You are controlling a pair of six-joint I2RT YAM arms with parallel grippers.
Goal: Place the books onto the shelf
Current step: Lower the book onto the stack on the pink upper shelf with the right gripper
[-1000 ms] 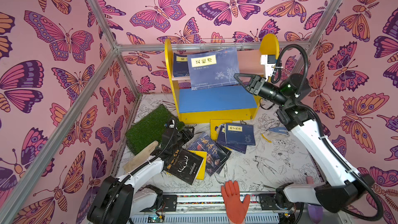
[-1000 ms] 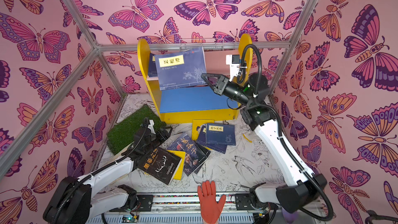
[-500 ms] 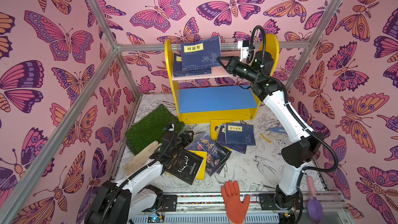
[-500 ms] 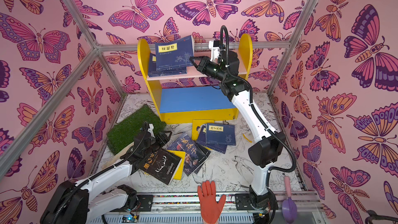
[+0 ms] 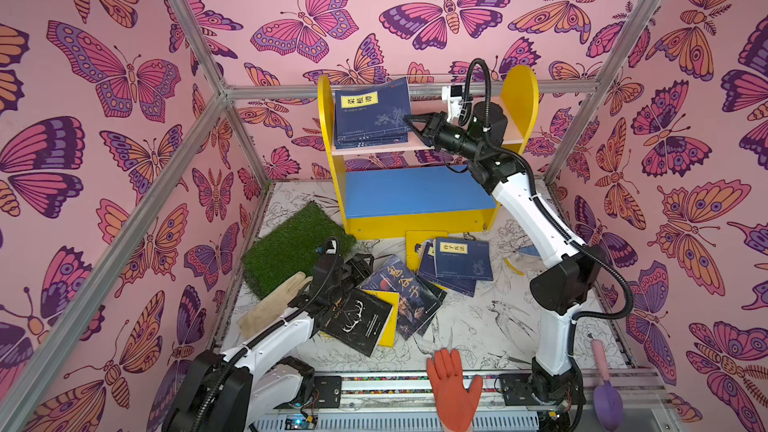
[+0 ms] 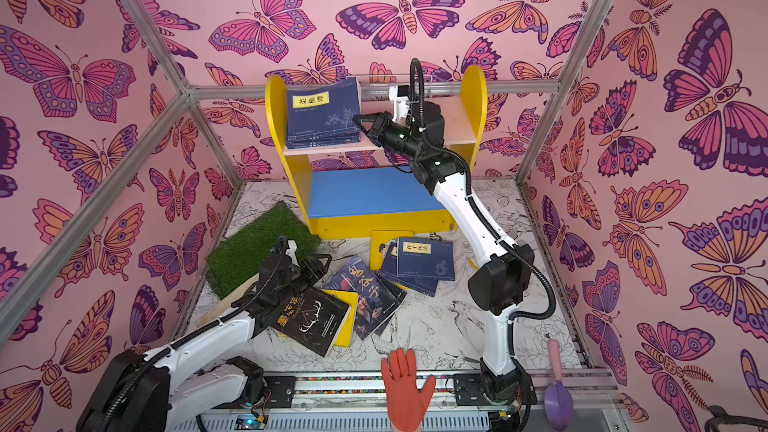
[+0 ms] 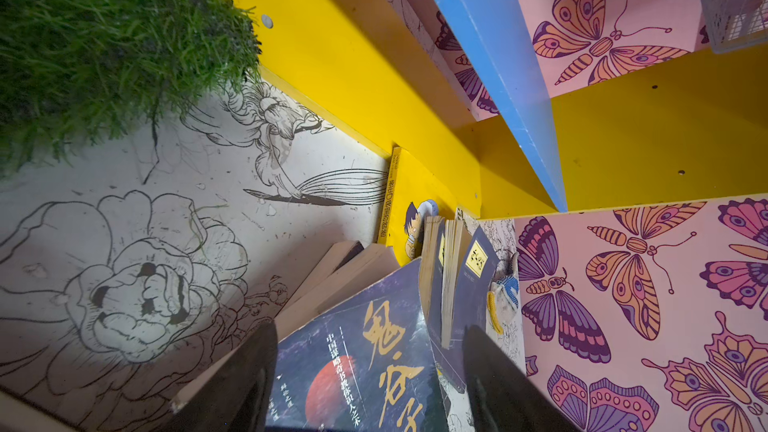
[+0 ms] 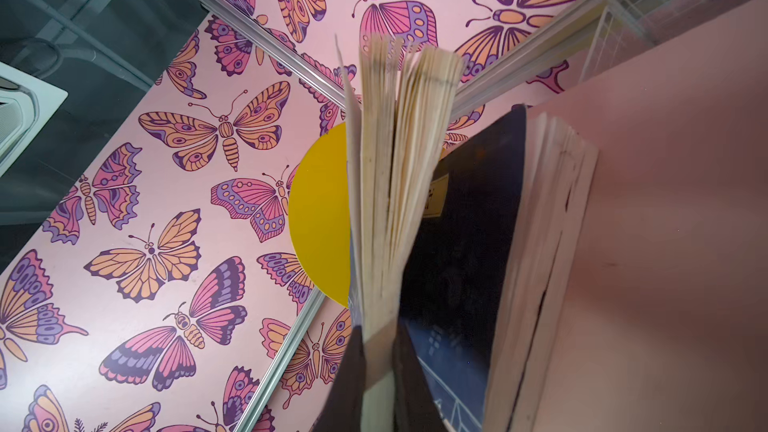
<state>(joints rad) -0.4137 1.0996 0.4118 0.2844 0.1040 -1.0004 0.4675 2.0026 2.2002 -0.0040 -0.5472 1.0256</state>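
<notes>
The shelf (image 5: 415,226) stands at the back, with yellow sides, a pink upper board and a blue lower board. My right gripper (image 5: 411,124) (image 8: 380,367) is shut on the page edge of a navy book (image 5: 370,114) (image 8: 390,180), holding it tilted over other navy books (image 8: 540,243) lying at the left of the upper board. On the floor my left gripper (image 5: 359,268) (image 7: 368,328) is open just above a dark portrait-cover book (image 5: 405,292) (image 7: 353,367), beside the black antler book (image 5: 357,322). Navy books (image 5: 461,259) and a yellow one (image 7: 411,189) lie before the shelf.
A green grass mat (image 5: 291,247) lies left of the shelf, with a beige glove (image 5: 274,305) beside my left arm. An orange glove (image 5: 453,388) and a purple scoop (image 5: 606,396) rest at the front rail. Butterfly walls close in on three sides.
My right arm has carried the navy book back and to the left, from in front of the shelf onto the upper board. The left gripper has barely moved.
</notes>
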